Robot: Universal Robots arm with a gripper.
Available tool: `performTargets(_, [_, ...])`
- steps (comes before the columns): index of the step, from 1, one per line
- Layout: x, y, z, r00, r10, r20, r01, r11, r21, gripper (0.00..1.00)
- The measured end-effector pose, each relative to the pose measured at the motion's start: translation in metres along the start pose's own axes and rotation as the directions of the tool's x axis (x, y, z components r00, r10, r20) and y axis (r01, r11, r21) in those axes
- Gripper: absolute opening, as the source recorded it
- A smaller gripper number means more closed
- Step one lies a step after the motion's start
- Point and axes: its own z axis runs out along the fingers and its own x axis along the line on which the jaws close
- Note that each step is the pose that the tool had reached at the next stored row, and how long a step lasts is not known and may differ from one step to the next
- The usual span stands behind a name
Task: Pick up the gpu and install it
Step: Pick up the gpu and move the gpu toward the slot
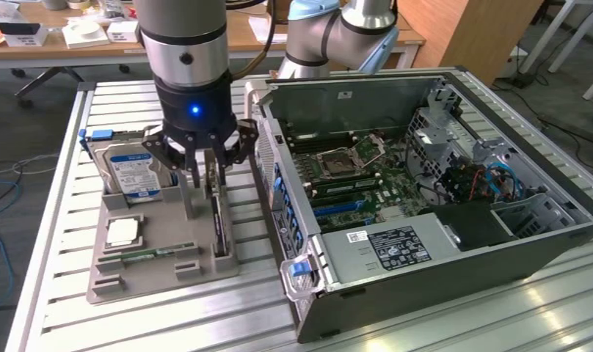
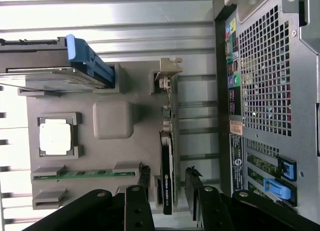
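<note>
gpu (image 2: 167, 141): thin flat card standing on its long edge. The face is dark, there is a silver metal bracket at one end, and the dark end carries a small green-and-white marking.

Count as we see it:
- one gpu
- one hard drive (image 1: 135, 172) in a blue-tabbed carrier
- one square silver processor (image 1: 123, 232)
- one narrow green memory stick (image 1: 150, 254)
- one grey holder tray (image 1: 159, 277)
- one open computer case (image 1: 395, 282)
- one gripper (image 1: 205, 194)

Everything sits on the slatted metal worktop (image 1: 492, 323). The case is just beside the tray.

Where it is: the gpu (image 1: 218, 224) sits in its slot along the tray edge nearest the case. Its bracket end points toward the tray end that holds the hard drive. The memory stick lies near the opposite end, and the processor is between it and the drive.

Relative to the hand: the gripper (image 2: 167, 173) is straight above the card and straddles it, with one finger on each side of the dark half, away from the bracket. In the wrist view we see a gap between each fingertip (image 2: 145, 172) and the card. So the hand is released, not clamped, and the gpu is seated in the tray, not lifted.
</note>
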Motion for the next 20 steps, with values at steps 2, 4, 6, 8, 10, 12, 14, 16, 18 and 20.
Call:
performTargets(2, [0.0000,-0.0001,0.0013,1.0000,0.000,-0.0002,0.000,1.0000,0.0001,0.41])
performTargets(4, [0.0001,-0.0001,0.0026,1.0000,0.000,-0.0002,0.000,1.0000,0.0001,0.41])
performTargets(6, [0.0001,-0.0002,0.0037,1.0000,0.000,-0.0002,0.000,1.0000,0.0002,0.41])
performTargets(8, [0.0001,-0.0002,0.0048,1.0000,0.000,-0.0003,0.000,1.0000,0.0003,0.41])
performTargets(10, [0.0002,-0.0003,0.0050,1.0000,0.000,-0.0004,0.000,1.0000,0.0004,0.41])
performTargets(12, [0.0002,-0.0003,0.0051,1.0000,0.000,-0.0003,0.000,1.0000,0.0003,0.41])
performTargets(14, [0.0001,-0.0002,0.0052,1.0000,0.000,-0.0002,0.000,1.0000,0.0002,0.41])
performTargets(16, [0.0001,-0.0002,0.0052,1.0000,0.000,-0.0002,0.000,1.0000,0.0002,0.41])
performTargets(18, [0.0001,-0.0003,0.0052,1.0000,0.000,-0.0001,0.000,1.0000,0.0002,0.41])
performTargets(20, [0.0001,-0.0003,0.0060,1.0000,0.000,0.0001,0.000,1.0000,-0.0001,0.41])
